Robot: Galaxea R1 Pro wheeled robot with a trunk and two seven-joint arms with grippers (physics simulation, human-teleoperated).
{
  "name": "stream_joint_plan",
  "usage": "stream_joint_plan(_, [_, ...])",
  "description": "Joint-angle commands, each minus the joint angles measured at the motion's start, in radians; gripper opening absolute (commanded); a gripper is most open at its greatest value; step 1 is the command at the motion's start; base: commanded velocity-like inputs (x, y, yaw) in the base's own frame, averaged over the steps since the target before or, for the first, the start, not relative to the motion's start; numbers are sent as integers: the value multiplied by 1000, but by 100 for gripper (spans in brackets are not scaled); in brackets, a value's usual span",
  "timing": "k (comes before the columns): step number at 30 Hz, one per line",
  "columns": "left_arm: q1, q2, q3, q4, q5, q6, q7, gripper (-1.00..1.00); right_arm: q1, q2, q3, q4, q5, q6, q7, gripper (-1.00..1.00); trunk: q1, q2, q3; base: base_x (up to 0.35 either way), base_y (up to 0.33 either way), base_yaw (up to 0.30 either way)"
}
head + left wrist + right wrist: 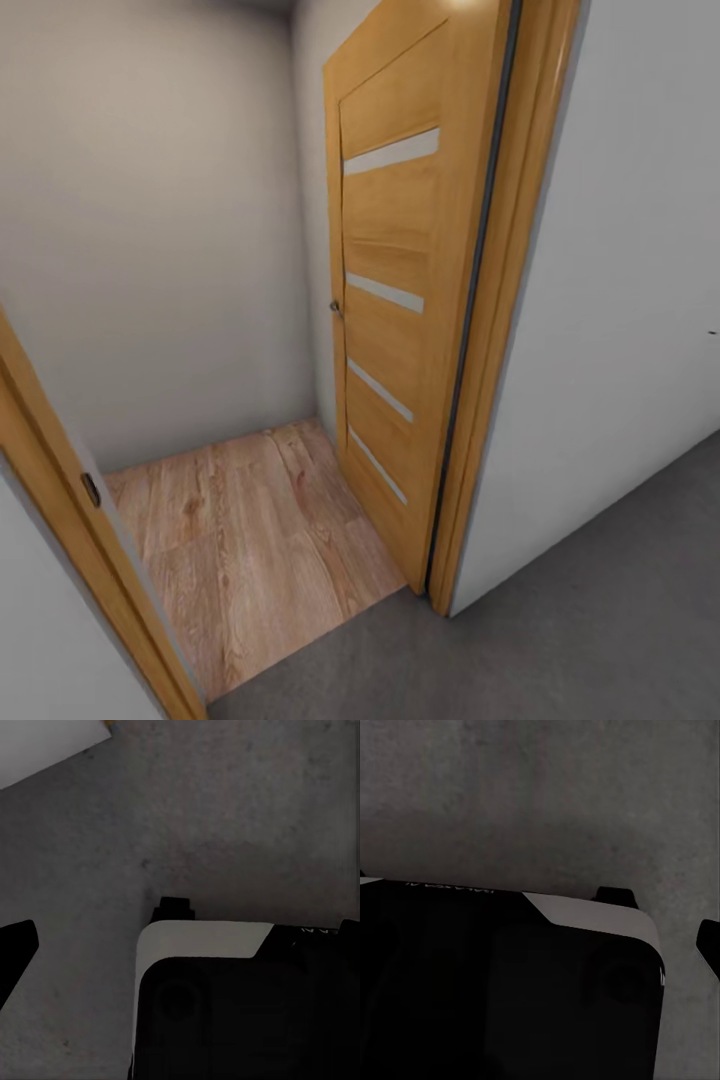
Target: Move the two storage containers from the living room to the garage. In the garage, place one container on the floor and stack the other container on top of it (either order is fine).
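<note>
The two storage containers are out of view. I face an open doorway from the garage side, with dark grey concrete floor (pixel 600 620) under me. In the left wrist view my left gripper (pixel 187 928) hangs over that floor (pixel 225 817), one dark fingertip (pixel 16 945) at the frame's edge, jaws wide apart and empty. My right gripper (pixel 536 907) also hangs over the concrete (pixel 547 802), one fingertip (pixel 709 937) at the edge, open with nothing in it.
A wooden door (pixel 395 300) with pale glass strips stands swung open beyond the right jamb (pixel 490 330). The left jamb (pixel 60 500) is close. Light wood plank floor (pixel 240 550) leads to a pale wall (pixel 150 250). My black-and-white base (pixel 247 1012) sits below both grippers.
</note>
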Motion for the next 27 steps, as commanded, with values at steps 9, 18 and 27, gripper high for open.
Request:
stream_joint_plan(9, [1,-4,2,0,2,3,2,100,-1,1,8,3,-8,-5,-1,100,0,-1,-1,78,0,0])
stream_joint_plan(18, [1,-9,1,0,1,5,2,100,-1,1,8,3,-8,-5,-2,100,0,-1,-1,297,0,0])
stream_joint_plan(27, [1,-9,1,0,1,5,2,100,-1,1,8,3,-8,-5,-1,100,0,-1,-1,320,0,0])
